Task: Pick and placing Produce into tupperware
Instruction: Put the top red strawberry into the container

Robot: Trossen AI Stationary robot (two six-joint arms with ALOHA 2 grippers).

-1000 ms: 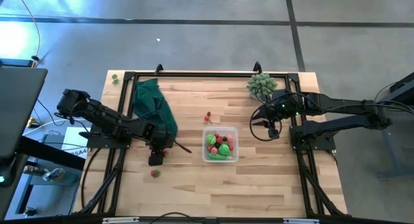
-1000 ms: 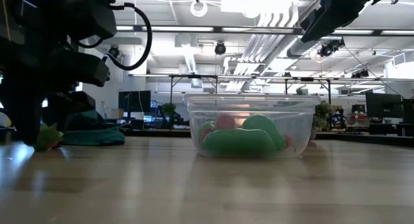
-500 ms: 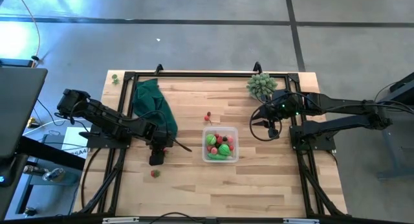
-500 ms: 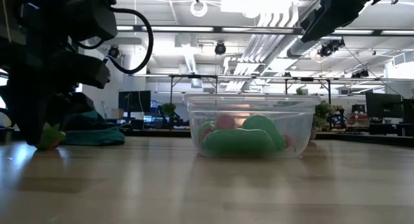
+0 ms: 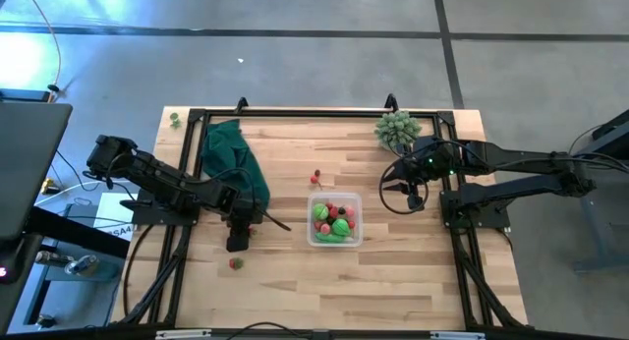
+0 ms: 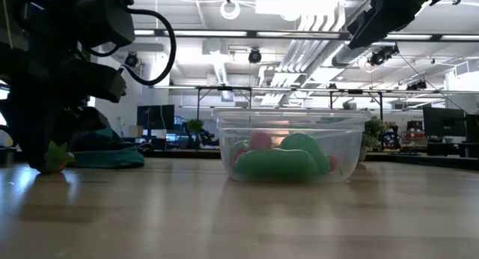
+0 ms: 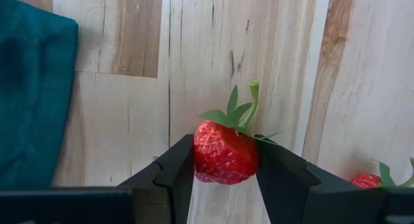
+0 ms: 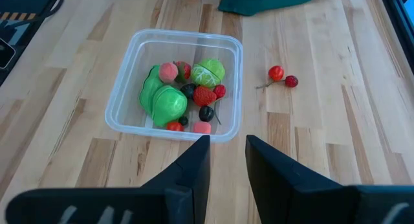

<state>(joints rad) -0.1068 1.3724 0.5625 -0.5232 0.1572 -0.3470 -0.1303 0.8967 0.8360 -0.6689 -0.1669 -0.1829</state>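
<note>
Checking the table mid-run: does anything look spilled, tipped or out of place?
Nothing spilled. The tupperware sits upright with produce inside. Loose pieces remain on the table: a cherry pair, a piece near the front, and the strawberry between the left gripper fingers.

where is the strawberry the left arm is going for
In the left wrist view the strawberry sits on the table between the left gripper's fingers, beside the green cloth, left of the container.

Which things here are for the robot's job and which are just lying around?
For the job: strawberry in the left gripper, cherries, loose berry, tupperware.

Just lying about: green cloth, spiky plant.
</note>
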